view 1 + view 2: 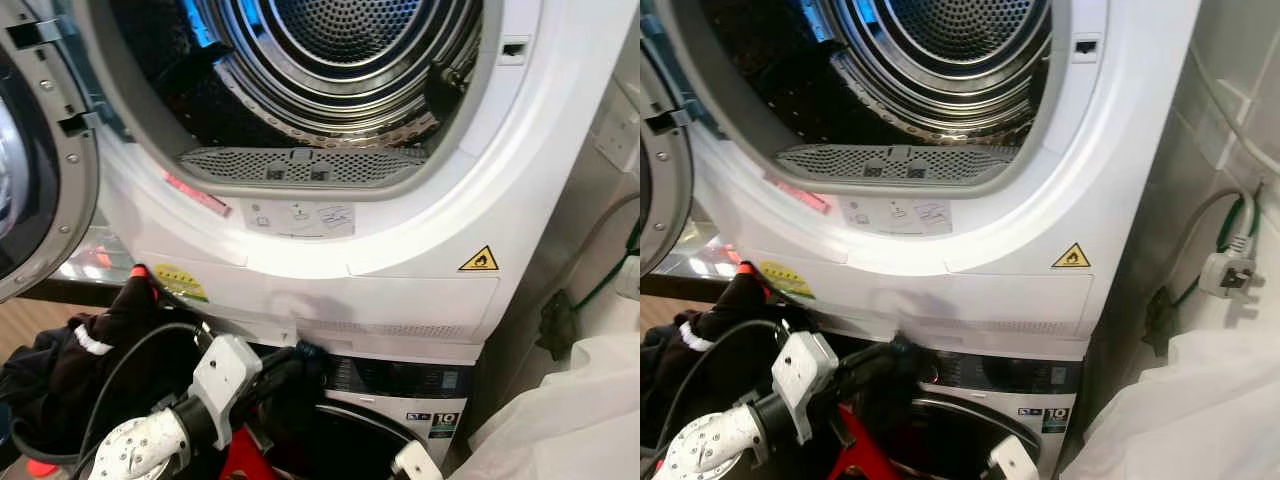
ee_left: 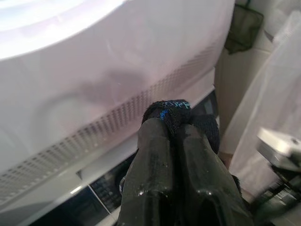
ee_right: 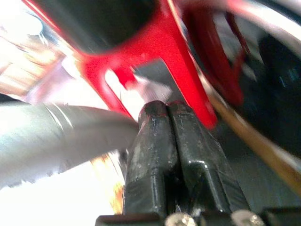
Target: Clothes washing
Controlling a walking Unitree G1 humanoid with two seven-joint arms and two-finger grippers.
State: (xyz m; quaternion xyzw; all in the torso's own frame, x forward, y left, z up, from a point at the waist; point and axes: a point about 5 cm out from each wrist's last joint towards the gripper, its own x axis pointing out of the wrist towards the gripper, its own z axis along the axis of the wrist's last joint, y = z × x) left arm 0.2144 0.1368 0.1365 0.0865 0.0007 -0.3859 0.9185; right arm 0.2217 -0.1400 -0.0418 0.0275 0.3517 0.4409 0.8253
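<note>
Mid-transfer: left gripper (image 2: 171, 123) pinches a dark sock (image 2: 175, 112) just below the open, seemingly empty dryer drum (image 1: 330, 70), more clothes (image 1: 90, 360) still piled lower left, right gripper (image 3: 165, 110) pressed together by red basket (image 3: 160, 52).

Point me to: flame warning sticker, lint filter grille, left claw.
flame warning sticker (image 1: 479, 259), left eye view, middle of the yellow triangle.
lint filter grille (image 1: 300, 166), left eye view, centre of the mesh.
left claw (image 2: 175, 123), left wrist view, between fingertips shut on dark cloth.
</note>
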